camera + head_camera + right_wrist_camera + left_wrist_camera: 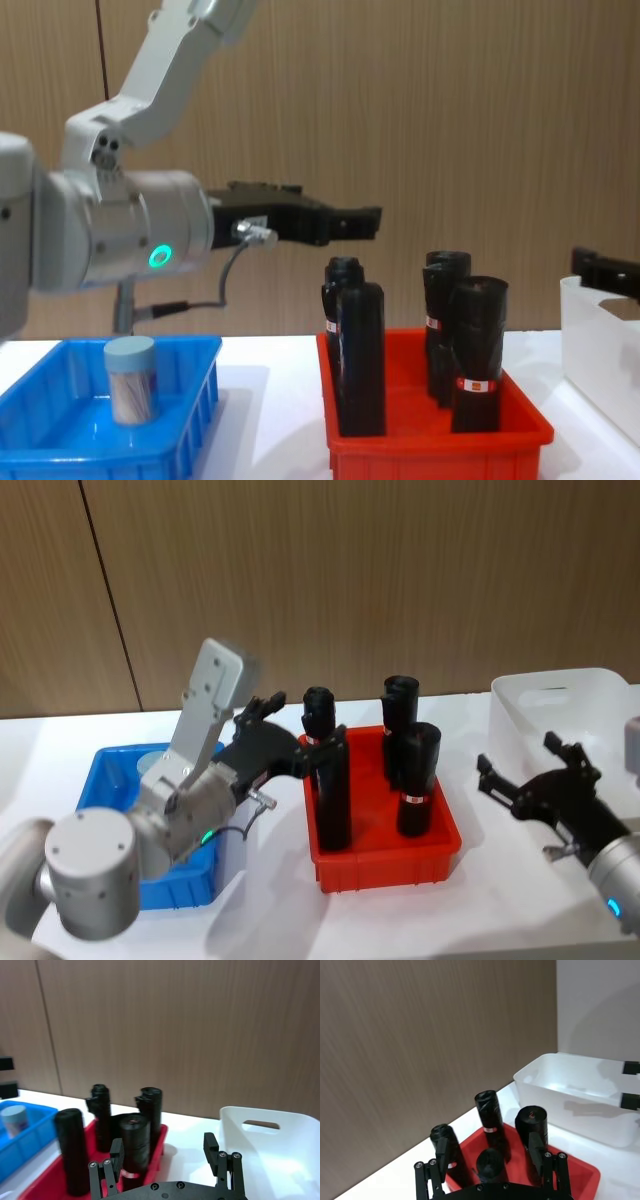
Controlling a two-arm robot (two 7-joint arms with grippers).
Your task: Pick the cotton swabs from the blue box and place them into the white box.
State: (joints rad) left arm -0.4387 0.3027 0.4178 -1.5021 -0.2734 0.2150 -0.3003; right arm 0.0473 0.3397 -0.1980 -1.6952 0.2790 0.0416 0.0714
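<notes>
The left gripper (372, 222) has its fingers wide apart and empty, raised above the left side of the red bin (430, 455). One tub of cotton swabs (131, 382) stands upright in the blue box (60, 465) (under the arm). The right gripper (518, 755), also spread, hovers beside the white box (585, 705).

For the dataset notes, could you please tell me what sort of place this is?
Probably an indoor lab or demo bench: a white table against a wood-panelled wall, with the blue box, a red bin and the white box lined up for sorting.
</notes>
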